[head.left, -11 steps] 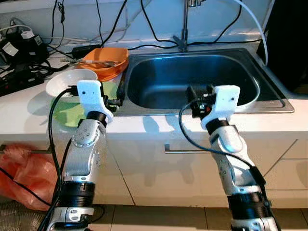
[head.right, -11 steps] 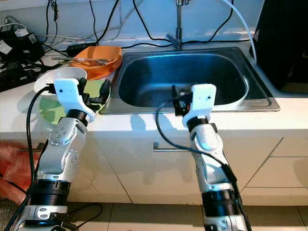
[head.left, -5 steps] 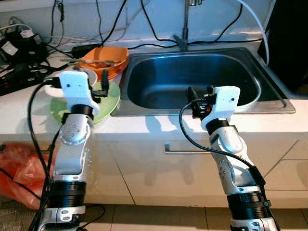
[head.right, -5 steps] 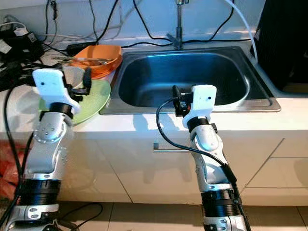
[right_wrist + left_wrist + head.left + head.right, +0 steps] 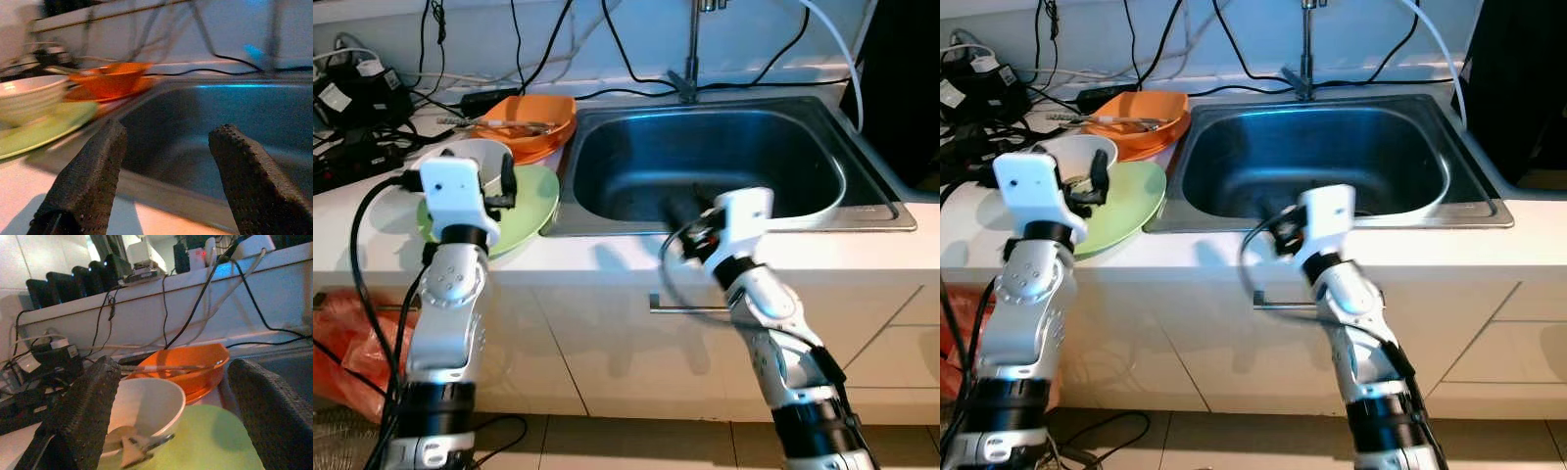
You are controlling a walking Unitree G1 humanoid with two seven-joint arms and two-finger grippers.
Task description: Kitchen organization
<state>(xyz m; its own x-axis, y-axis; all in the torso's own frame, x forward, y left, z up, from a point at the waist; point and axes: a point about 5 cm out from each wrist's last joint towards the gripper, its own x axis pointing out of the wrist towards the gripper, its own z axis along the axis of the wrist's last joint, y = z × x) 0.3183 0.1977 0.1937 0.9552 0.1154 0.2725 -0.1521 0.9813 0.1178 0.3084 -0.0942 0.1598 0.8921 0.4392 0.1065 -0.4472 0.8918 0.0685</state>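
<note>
**Both arms up at the counter edge, nothing grabbed**

Closest to me, below the counter, I see white cabinet fronts with a metal drawer handle and a red-orange plastic bag hanging from another handle by my left arm. My left gripper is raised over the counter edge with its fingers spread wide, holding nothing, right above the green plate. The white bowl sits on that plate's far side, something lying inside it that I can't make out. My right gripper is blurry at the near rim of the steel sink, fingers apart and empty, pointing towards the basin. Behind the bowl is an orange bowl on an orange plate, utensils lying across it. Farthest back: faucet, tangled black cables, chargers. No readable writing anywhere.
</note>
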